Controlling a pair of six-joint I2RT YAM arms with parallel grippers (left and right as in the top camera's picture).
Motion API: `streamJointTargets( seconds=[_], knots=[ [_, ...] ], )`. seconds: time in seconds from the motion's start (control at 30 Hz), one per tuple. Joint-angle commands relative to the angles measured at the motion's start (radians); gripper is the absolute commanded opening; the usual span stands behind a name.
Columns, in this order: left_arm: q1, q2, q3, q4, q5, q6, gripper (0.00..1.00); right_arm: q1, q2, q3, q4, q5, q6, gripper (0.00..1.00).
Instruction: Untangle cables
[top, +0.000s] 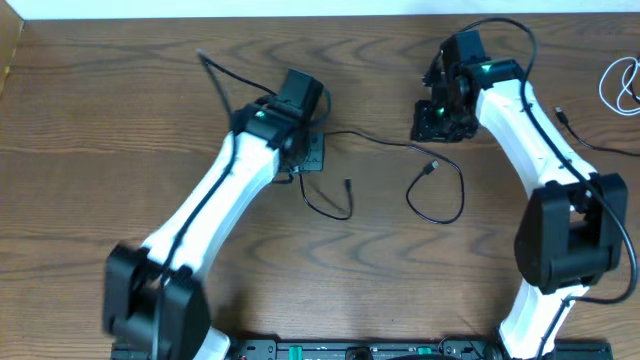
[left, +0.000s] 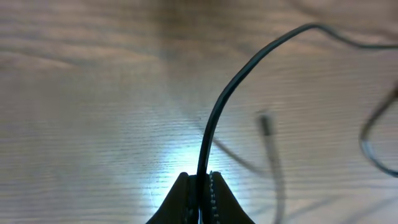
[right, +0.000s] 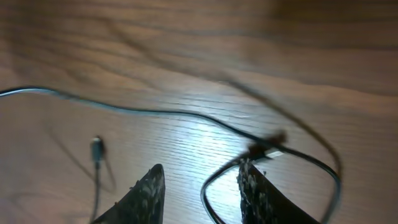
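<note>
We clamp the black cable (left: 211, 121) in our left jaws, toward the table's (top: 100, 100) far edge. Our right jaws stand apart, holding nothing.

Wooden table (top: 100, 120), black cables (top: 352, 200), perhaps white cable (top: 603, 88).

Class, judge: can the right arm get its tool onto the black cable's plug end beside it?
Probably yes: the right tool is open just by the plug end, with nothing over it; the left tool, shut on the black cable, sits aside.
</note>
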Motion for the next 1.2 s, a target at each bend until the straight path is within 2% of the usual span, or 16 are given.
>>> streamJointTargets(
  seconds=[0.0, 0.17, 0.27, 0.37, 0.47, 0.63, 0.77, 1.0, 1.1, 1.13, 1.17],
  knots=[
    [0.003, -0.068, 0.008, -0.035, 0.004, 0.033, 0.07, 0.025, 0.047, 0.005, 0.010, -0.095, -0.038, 0.42],
    [0.056, -0.136, 0.008, -0.087, 0.002, 0.051, 0.07, 0.046, 0.074, 0.004, 0.021, -0.114, -0.048, 0.44],
    [0.119, -0.181, 0.008, -0.106, 0.022, 0.071, 0.08, 0.055, 0.078, 0.004, 0.068, -0.228, -0.146, 0.50],
    [0.127, -0.193, 0.008, -0.105, 0.076, 0.074, 0.08, 0.067, 0.079, 0.004, 0.124, -0.344, -0.243, 0.55],
    [0.126, -0.194, 0.008, -0.103, 0.111, 0.073, 0.07, 0.086, 0.080, 0.003, 0.174, -0.391, -0.246, 0.56],
    [0.131, -0.194, 0.008, -0.102, 0.185, 0.073, 0.07, 0.141, 0.081, 0.001, 0.261, -0.402, -0.346, 0.70],
    [0.135, -0.198, 0.008, -0.102, 0.227, 0.073, 0.07, 0.170, 0.107, 0.000, 0.304, -0.402, -0.445, 0.71],
    [0.198, -0.226, 0.008, -0.102, 0.401, 0.072, 0.07, 0.179, 0.186, 0.000, 0.416, -0.400, -0.478, 0.70],
    [0.217, -0.237, 0.008, -0.103, 0.430, 0.072, 0.07, 0.182, 0.208, 0.000, 0.473, -0.390, -0.477, 0.61],
    [0.224, -0.243, 0.008, -0.104, 0.430, 0.069, 0.07, 0.182, 0.209, 0.000, 0.488, -0.390, -0.470, 0.41],
    [0.228, -0.246, 0.008, -0.105, 0.430, 0.069, 0.07, 0.179, 0.207, 0.001, 0.502, -0.390, -0.427, 0.13]
  ],
)
